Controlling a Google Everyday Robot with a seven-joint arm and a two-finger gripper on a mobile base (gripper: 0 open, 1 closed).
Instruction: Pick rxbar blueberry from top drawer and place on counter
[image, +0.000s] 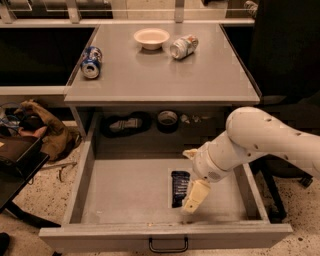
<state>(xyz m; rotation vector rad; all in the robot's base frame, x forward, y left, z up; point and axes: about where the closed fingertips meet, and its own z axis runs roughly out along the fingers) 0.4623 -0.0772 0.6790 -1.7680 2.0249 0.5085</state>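
The top drawer (120, 197) stands pulled out below the counter (160, 75). The rxbar blueberry (178, 186) lies flat on the drawer floor, right of centre, its long side running near to far. The gripper (194, 199) hangs down inside the drawer just right of the bar, at its near end; it is open. On the counter, a blue soda can (91, 61) lies on its side at the left. A pale bowl (151, 37) and a silver can (183, 46) sit at the far side.
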